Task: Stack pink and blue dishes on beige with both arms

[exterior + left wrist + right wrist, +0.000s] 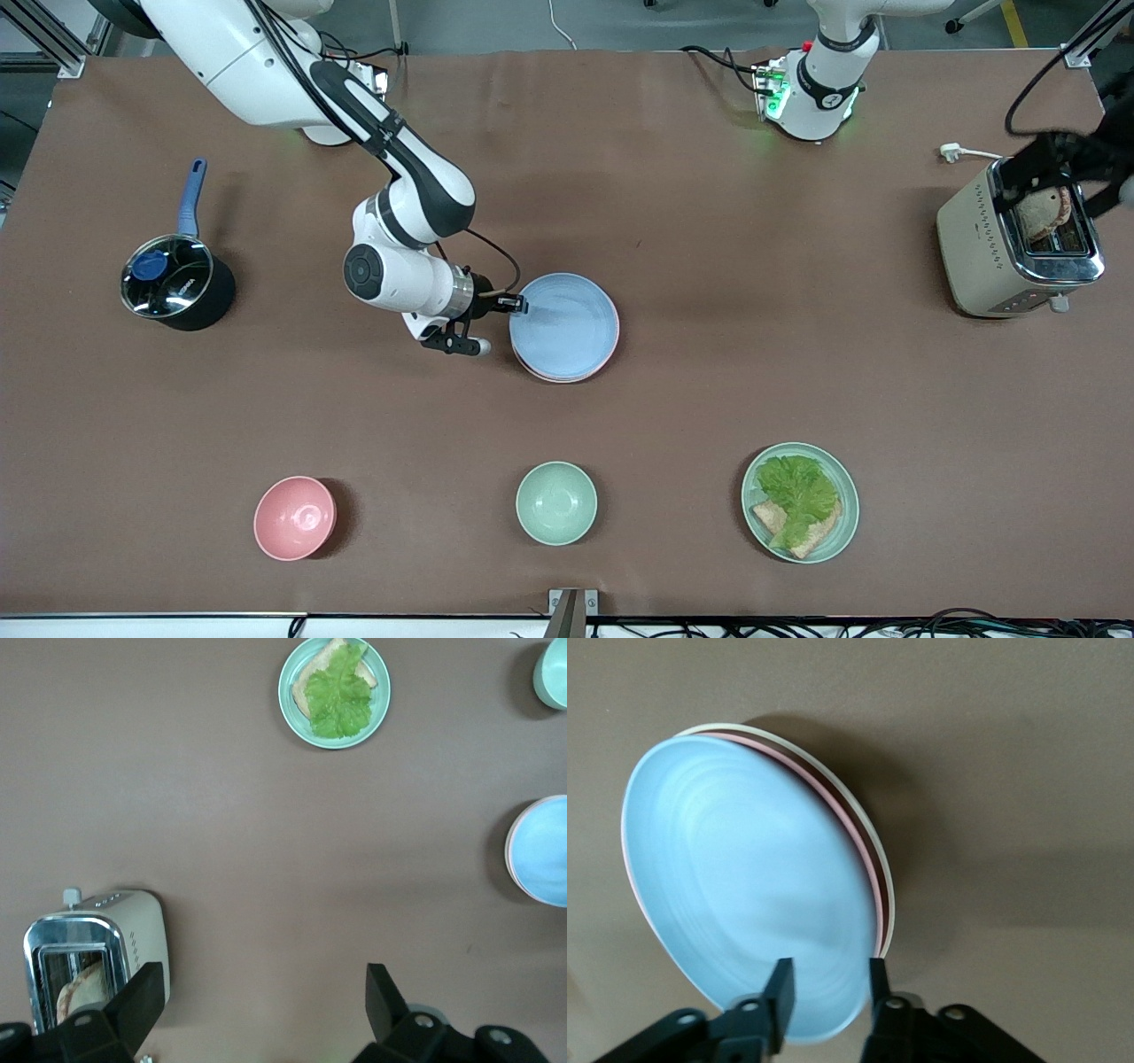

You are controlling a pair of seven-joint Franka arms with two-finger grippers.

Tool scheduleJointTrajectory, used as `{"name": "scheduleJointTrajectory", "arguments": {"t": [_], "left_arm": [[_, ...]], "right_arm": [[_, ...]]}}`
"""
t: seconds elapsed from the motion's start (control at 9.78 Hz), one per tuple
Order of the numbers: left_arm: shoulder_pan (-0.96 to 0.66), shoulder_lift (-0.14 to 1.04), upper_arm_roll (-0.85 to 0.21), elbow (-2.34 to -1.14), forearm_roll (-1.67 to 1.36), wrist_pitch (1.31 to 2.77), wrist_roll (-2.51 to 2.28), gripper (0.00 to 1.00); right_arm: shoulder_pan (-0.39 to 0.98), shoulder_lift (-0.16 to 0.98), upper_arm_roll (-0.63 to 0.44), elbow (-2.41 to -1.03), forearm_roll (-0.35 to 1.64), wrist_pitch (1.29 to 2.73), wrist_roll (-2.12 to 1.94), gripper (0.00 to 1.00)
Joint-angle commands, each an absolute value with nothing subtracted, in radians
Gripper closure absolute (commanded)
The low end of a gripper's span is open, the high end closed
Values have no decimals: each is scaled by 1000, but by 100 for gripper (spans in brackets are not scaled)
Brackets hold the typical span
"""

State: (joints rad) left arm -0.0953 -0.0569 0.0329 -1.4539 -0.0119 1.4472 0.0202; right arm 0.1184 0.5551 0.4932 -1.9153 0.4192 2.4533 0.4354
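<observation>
Blue plate [567,323] sits atop the pink plate [866,870] and beige plate [879,859] mid-desk [709,221], with the right hand [519,304] opening at its rim. Next it probably just draws away. Left hand [261,1001] hangs spread over the toaster [1010,239], moving.

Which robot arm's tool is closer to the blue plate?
The right tool is at the blue plate's rim; the left tool hangs by the toaster.
</observation>
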Motion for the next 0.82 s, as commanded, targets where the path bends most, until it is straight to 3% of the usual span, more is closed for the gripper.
{"name": "scheduleJointTrajectory", "arguments": {"t": [0.0, 0.51, 0.72], "left_arm": [[-72, -65, 17, -1508, 0, 1456, 29, 0], [-66, -35, 15, -1480, -6, 1457, 14, 0], [-57, -37, 15, -1470, -6, 1457, 8, 0]], "right_arm": [[74, 412, 496, -1864, 404, 2296, 442, 0], [-40, 238, 488, -1602, -67, 1791, 660, 0], [-54, 180, 357, -1507, -72, 1714, 637, 0]]}}
